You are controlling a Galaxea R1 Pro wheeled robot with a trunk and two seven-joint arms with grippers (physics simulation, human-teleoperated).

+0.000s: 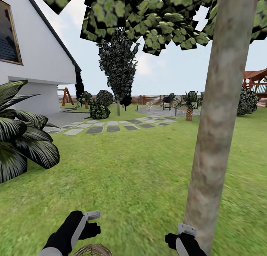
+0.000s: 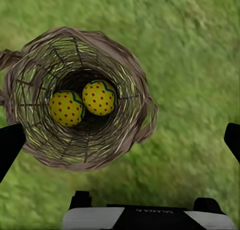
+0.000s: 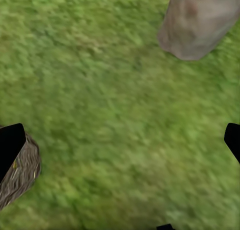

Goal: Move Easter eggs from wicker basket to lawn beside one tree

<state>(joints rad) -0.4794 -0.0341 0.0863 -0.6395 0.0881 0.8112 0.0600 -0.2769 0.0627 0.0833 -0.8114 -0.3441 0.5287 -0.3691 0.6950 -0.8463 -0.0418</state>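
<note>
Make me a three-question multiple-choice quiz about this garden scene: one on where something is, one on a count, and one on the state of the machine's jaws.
1. Where does the wicker basket sit?
A. on the stone path
B. on the lawn
C. on a table

2. How many Easter eggs show inside the basket?
A. none
B. two
C. five

3. How does the left gripper stand?
A. jaws open above the basket, holding nothing
B. shut on an egg
C. shut on the basket's handle

Answers:
1 B, grass surrounds the basket on every side in the left wrist view.
2 B, two yellow, red-dotted eggs lie side by side at its bottom.
3 A, its dark fingertips sit far apart at the picture's edges with nothing between them.
</note>
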